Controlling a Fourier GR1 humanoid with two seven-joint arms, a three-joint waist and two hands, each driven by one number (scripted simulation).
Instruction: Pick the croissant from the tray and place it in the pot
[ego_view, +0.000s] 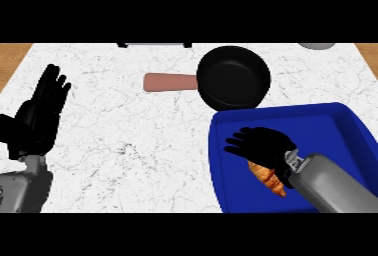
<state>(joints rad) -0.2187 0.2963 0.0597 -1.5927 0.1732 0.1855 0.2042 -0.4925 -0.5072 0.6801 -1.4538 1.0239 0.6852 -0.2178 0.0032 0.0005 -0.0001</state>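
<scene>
golden-brown flaky croissant (268, 178) lies in the deep blue plastic tray (325, 120) at the near right of the white marbled counter (133, 130), its long axis slanting from upper left to lower right. the black right hand (260, 145) hovers directly over its upper end, fingers (238, 142) extended to the left and, as far as i can tell, not yet pinching it. the black round pot with a pinkish handle (232, 77) sits just beyond the tray. the left hand (40, 112) rests far left, fingers straight and spread, well apart.

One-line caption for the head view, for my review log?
Right hand over croissant in blue tray; black pot beyond; left hand resting open.
</scene>
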